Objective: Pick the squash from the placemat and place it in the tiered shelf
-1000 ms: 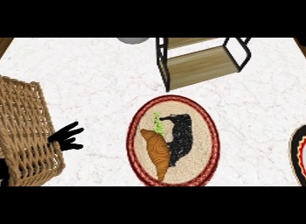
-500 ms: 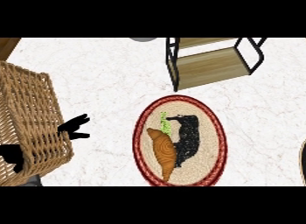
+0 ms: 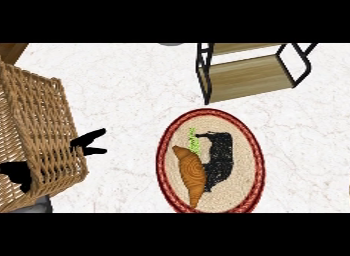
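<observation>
Light lies bright and even over the pale counter [image 3: 134,90]; where it comes from cannot be told; the basket [image 3: 30,125] shows darker gaps between its strands; the lower board of the shelf [image 3: 244,75] is a shade darker than the upper one; the left hand [image 3: 89,142] reads as a flat black shape; the placemat [image 3: 241,187] and squash [image 3: 193,175] keep warm, full colour.

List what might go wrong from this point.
The left hand sits against the wicker basket; moving it may shove the basket. The squash is long and tapered, so it may slip when grasped. The shelf has black frame bars it could strike.
</observation>
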Motion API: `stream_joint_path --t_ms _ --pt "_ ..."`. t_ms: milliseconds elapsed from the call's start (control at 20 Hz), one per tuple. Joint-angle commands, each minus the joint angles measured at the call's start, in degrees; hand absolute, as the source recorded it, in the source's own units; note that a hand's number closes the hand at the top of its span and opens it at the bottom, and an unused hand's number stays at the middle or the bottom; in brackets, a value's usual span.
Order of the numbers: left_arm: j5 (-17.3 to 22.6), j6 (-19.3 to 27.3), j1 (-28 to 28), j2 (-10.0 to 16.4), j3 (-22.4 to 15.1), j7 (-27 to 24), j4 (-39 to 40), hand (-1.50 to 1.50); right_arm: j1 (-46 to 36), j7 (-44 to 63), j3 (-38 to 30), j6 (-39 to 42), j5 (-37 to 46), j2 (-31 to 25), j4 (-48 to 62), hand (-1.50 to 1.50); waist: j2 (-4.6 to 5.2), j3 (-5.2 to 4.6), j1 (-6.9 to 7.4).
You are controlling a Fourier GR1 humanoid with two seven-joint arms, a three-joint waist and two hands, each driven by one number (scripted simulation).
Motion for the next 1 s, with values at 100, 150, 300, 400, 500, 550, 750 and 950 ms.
stream_joint_path --t_ms 100,150,300,400,500,550,750,950 --pt "2.8 7.4 -3.2 -1.3 -0.6 -6.0 4.3 0.0 -5.8 -2.6 0.2 1.1 1.5 4.7 11.0 1.5 0.4 -0.64 -0.42" --pt "2.2 8.6 0.4 -1.3 -1.5 -9.0 3.3 0.0 -4.4 -6.0 -0.4 1.5 0.7 4.2 11.5 1.5 0.28 -0.62 -0.36" --pt "3.0 5.7 -2.2 -1.3 0.5 -4.9 1.3 0.0 -3.8 -3.5 -10.1 1.8 -10.8 11.0 13.3 1.5 0.31 -0.46 -0.29" --pt "3.1 5.3 -0.9 -1.3 0.9 -6.1 1.1 0.0 -2.1 -3.9 -15.8 1.6 -16.4 11.7 15.4 -1.5 0.55 -0.41 -0.42" --pt "3.9 5.5 -1.4 -1.3 0.1 -4.7 1.0 0.0 -3.3 -5.1 -19.3 1.7 -19.4 11.7 17.1 -1.5 0.66 -0.41 -0.44" --pt "3.1 4.8 -2.7 -1.3 1.2 -4.6 0.6 0.0 -5.7 -3.2 -20.6 1.9 -20.9 13.5 18.0 -1.5 0.65 -0.46 0.15" --pt "3.8 4.7 -2.5 -1.3 2.5 -4.9 0.5 0.0 -5.7 -8.9 -25.9 -2.5 -24.6 13.9 19.1 -1.5 0.52 -0.46 -0.33" --pt "2.9 6.9 -1.1 -1.3 0.1 -5.8 2.4 0.0 -6.9 -13.6 -28.8 -9.8 -25.1 12.1 18.8 -1.5 0.44 -0.57 -1.22"
